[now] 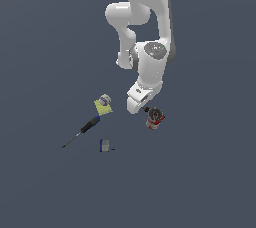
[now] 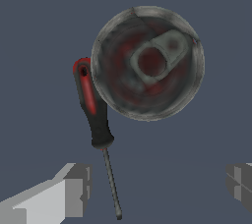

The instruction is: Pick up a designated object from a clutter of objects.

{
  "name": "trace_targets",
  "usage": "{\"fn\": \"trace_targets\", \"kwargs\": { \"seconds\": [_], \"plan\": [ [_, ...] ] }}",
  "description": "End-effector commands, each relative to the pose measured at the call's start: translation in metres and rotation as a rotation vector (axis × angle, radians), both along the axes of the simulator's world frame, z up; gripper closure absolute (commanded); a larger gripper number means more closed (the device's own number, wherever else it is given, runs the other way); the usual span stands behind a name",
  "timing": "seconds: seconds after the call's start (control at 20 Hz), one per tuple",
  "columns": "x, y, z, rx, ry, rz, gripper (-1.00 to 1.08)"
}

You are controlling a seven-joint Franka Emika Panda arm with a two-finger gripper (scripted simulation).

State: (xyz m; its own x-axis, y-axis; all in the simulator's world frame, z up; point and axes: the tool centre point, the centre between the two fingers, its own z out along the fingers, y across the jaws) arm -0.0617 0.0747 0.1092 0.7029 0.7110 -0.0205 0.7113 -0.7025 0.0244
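Robot claw (image 2: 157,188) with its two grey fingers spread wide apart, holding nothing, hangs over a dark blue-grey floor (image 1: 200,182). Seen from the wrist camera, one finger (image 2: 74,186) and the other finger (image 2: 241,181) frame an empty gap. Just beside the first finger, on the inner side of the gap, lies the small screwdriver (image 2: 96,115), its thin dark shaft pointing toward the claw and its stubby black handle with red end pointing away. The handle appears to touch the side of a red can (image 2: 147,63), standing upright with its grey lid facing the camera, beyond the gap. In the exterior view the claw (image 1: 142,107) sits just beside the can (image 1: 155,118). Farther from the claw, toward the exterior view's left, lie a yellow-green piece (image 1: 103,106), a longer blue-and-black screwdriver (image 1: 82,131) and a small grey-blue block (image 1: 105,145).
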Motion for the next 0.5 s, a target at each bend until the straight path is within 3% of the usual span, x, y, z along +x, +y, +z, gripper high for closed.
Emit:
{"fn": "trace_targets", "kwargs": {
  "seconds": [0.0,0.45],
  "plan": [
    [-0.011,0.007,-0.014,0.007,0.001,0.070,-0.92],
    [-0.037,0.022,-0.042,0.029,0.006,0.211,-0.92]
  ]
}}
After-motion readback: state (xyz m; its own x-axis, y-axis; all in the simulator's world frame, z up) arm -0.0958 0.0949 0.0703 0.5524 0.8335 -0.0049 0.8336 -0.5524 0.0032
